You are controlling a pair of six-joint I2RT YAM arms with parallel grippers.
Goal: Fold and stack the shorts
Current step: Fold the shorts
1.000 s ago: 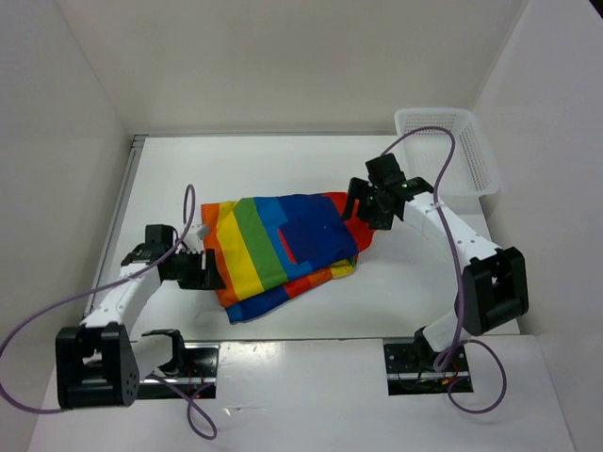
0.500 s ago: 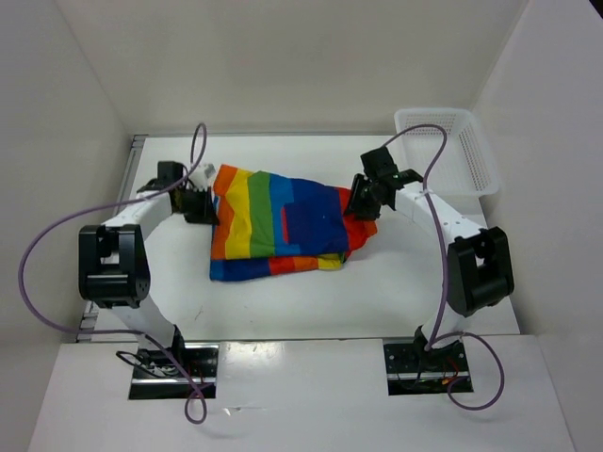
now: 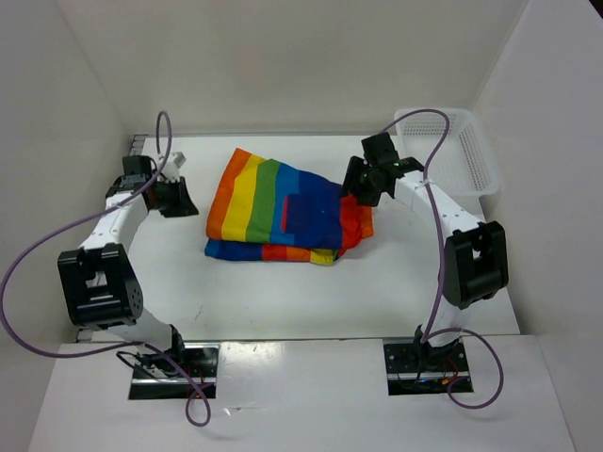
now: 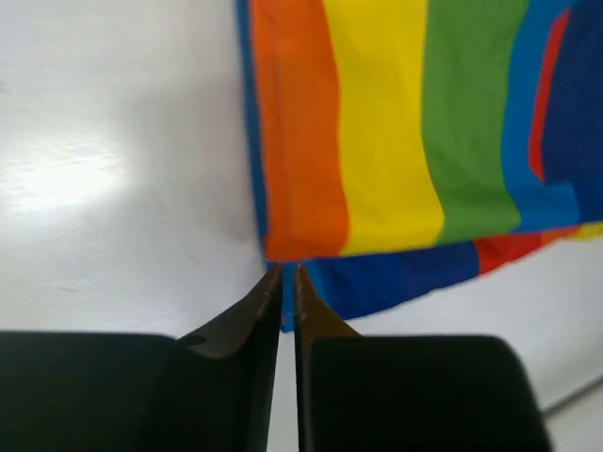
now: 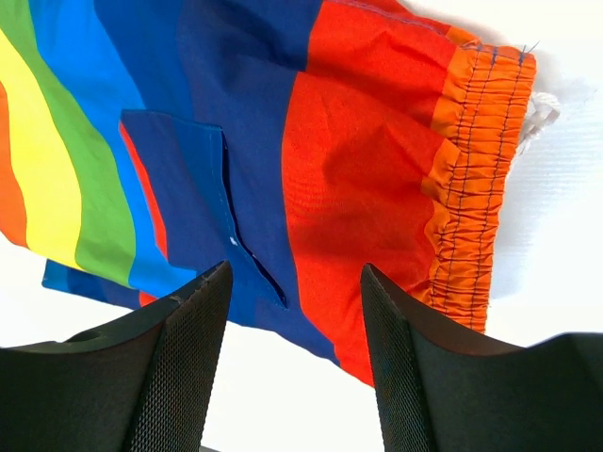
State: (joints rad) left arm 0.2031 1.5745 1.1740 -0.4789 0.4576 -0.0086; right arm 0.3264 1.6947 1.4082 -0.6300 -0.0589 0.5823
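The rainbow-striped shorts (image 3: 268, 202) lie folded on the white table, with the dark blue pocket (image 3: 311, 215) on top and the orange waistband (image 5: 471, 179) at the right end. My left gripper (image 3: 182, 199) sits to the left of the shorts and does not touch them. In the left wrist view its jaws (image 4: 288, 275) stand a thin slit apart, holding nothing, and the striped cloth (image 4: 386, 141) lies just beyond the tips. My right gripper (image 3: 359, 186) hovers open over the red waistband end. Its fingers (image 5: 294, 273) are wide apart above the cloth (image 5: 358, 160).
A white mesh basket (image 3: 452, 155) stands at the back right corner. White walls close in the table (image 3: 283, 297) on the left, back and right. Purple cables loop over both arms. A white drawstring (image 5: 539, 108) pokes out past the waistband.
My left gripper has let go of the shorts' left edge and drawn away to the left. The shorts have settled flat and folded. My right gripper's fingers stand closer together than half a second ago.
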